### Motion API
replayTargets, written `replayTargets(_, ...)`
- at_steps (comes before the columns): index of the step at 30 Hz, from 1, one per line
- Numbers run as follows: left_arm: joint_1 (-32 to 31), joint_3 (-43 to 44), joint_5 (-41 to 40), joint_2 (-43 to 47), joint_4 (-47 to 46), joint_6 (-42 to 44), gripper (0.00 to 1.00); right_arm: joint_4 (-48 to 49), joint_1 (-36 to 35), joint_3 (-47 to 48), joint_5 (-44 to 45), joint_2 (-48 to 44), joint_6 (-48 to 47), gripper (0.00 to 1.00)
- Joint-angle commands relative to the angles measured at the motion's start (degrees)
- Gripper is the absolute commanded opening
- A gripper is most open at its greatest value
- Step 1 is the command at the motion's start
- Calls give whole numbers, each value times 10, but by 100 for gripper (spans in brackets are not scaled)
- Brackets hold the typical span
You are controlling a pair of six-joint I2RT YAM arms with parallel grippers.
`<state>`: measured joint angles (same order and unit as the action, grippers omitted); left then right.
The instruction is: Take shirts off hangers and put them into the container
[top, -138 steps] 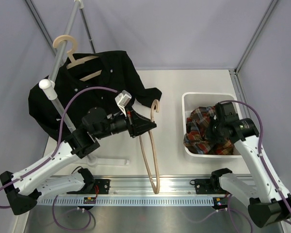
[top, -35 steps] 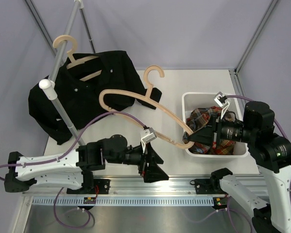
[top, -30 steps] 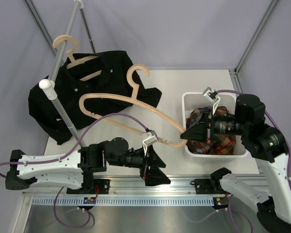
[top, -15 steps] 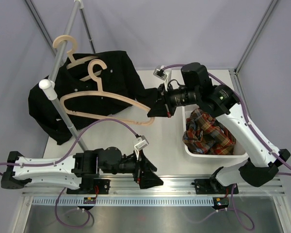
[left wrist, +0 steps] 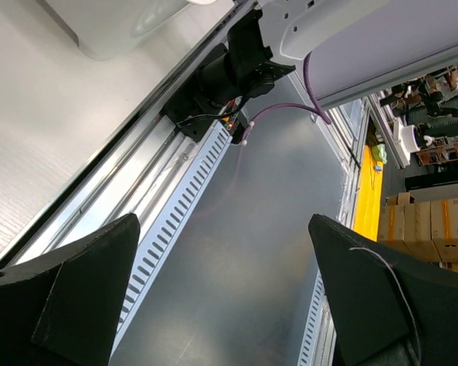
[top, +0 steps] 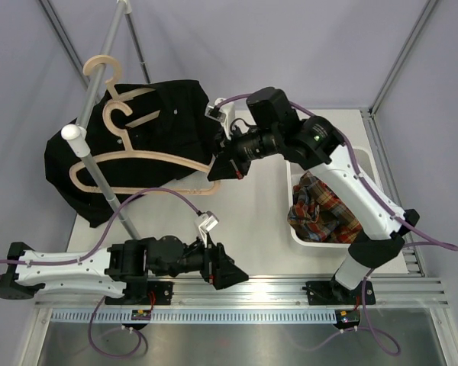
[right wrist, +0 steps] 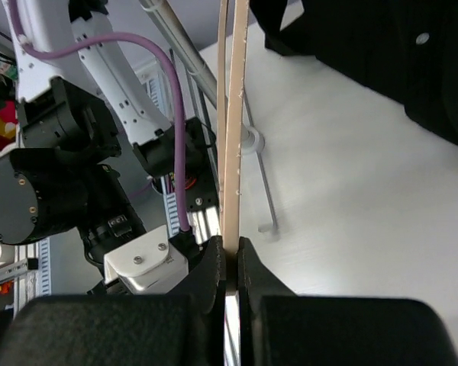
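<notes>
**1. White rectangular plastic basket with rounded corners** [top: 334, 243]. Stands on the pale table top [top: 259, 221]. All places below are given from it.

**2. Red, navy and yellow plaid flannel shirt** [top: 328, 207]. Bundled inside the basket, on no hanger.

**3. Plain black button-up shirt with small pale buttons** [top: 179, 114]. Well left of the basket and farther back. Hangs on a hanger, hem spread toward the table.

**4. Light beige wooden hanger, clothed** [top: 130, 95]. Sits in the black shirt's collar, far left of the basket. Its curved hook is over the grey metal rail [top: 99, 179].

**5. Light beige wooden hanger, bare** [top: 137, 158]. Left of the basket, held level in front of the black shirt. Its arms cross the rail in the overhead view. Whether its hook touches the rail cannot be told.

**6. Right gripper** [right wrist: 230, 250]. Just left of the basket's far corner. Fingers are pressed together on the bare hanger's arm tip, the thin wood pinched between them.

**7. Left gripper** [left wrist: 223, 252]. Left of the basket and nearer, well above the slotted metal track [left wrist: 185, 206]. Fingers are spread wide, with nothing between them.
</notes>
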<state>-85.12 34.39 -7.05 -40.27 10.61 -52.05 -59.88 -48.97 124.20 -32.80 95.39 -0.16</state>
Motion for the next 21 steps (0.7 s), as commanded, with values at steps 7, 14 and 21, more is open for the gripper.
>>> replayTargets(7,-2,-20,-29,0,-26,-17,98,-28,-20,50,-82,56,-137,0)
replayTargets(14,-3,-23,-26,-10,-40,-14,99,-160,-42,313,-129,204,-179,0)
replayTargets(21,-2,-44,-20,-10,-71,-24,99,-95,-44,300,-143,186,-189,0)
